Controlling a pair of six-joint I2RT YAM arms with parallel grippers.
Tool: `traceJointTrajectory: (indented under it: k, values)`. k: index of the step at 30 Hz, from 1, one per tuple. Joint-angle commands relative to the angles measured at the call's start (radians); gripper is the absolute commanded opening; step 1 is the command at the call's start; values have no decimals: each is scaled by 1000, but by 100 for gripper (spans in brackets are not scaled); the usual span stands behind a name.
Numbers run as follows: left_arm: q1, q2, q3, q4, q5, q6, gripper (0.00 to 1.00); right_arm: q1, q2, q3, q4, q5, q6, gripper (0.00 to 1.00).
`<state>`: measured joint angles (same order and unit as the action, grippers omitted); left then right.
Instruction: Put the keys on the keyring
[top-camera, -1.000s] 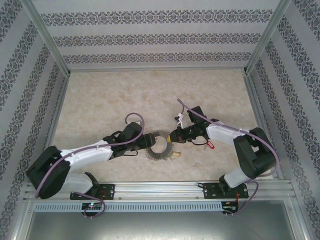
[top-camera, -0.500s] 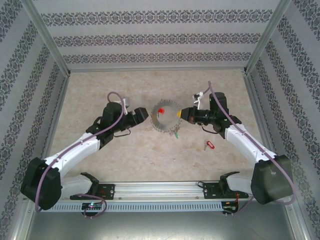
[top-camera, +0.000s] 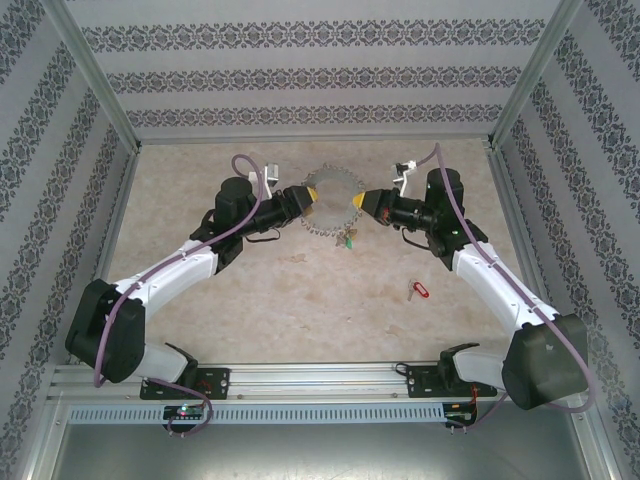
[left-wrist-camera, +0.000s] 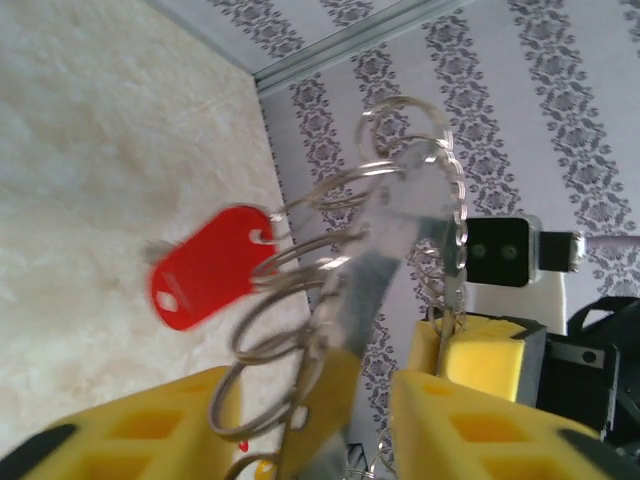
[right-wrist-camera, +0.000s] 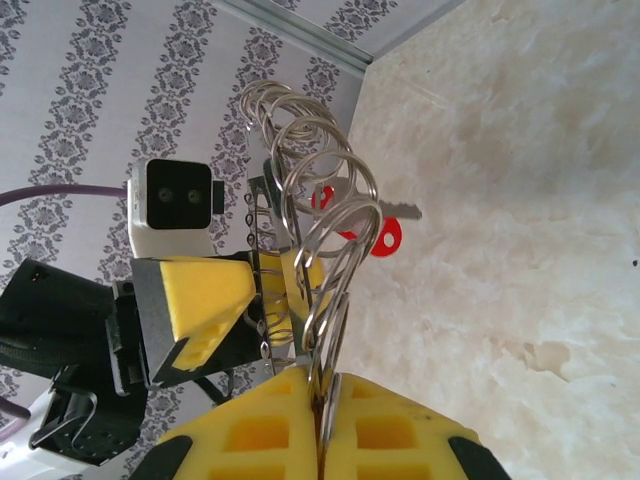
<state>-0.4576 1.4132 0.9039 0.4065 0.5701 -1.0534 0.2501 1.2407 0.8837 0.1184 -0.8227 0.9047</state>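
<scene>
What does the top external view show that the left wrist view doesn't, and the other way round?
Top external: a loose red key lying on the table beside the right arm. Left wrist: a red tag hooked on one of the ring's wire loops, close up. Both: the keyring between the left fingers and the right fingers.

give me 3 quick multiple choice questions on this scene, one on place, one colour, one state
1. Where is the loose red key? A on the table, apart from the keyring B leaning on the wall C on the frame rail
2. The right gripper has fingers coloured: A black B yellow C green
3. The right gripper is: A wide open B shut on nothing C shut on the keyring
1 A, it lies alone on the table; 2 B, plainly yellow; 3 C, the fingers pinch the keyring.
</scene>
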Motion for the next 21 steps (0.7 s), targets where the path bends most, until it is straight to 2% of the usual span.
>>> traceJointTrajectory:
  k: [1, 4, 6, 11, 12, 14, 17, 21]
  values:
    - [6, -23, 32, 103, 12, -8, 31, -12, -32, 24, 72, 4, 28, 2]
    - [5, -40, 47, 86, 7, 20, 18, -13, -46, 13, 85, 12, 17, 5]
    - [6, -47, 64, 63, 3, 50, 13, -12, -61, 8, 95, 11, -7, 8]
    - [8, -57, 111, 82, 48, 132, 3, -14, -119, -1, 73, 19, -126, 25]
    - [7, -62, 127, 72, 57, 153, 0, -14, -136, -3, 67, 31, -150, 31]
    - [9, -67, 164, 28, 76, 201, 0, -17, -170, -9, 42, 65, -209, 40]
    - [11, -78, 222, -34, 122, 273, 0, -24, -251, -49, 13, 188, -291, 56]
    - [13, -97, 276, -97, 163, 342, 0, -27, -385, -143, 38, 402, -370, 57]
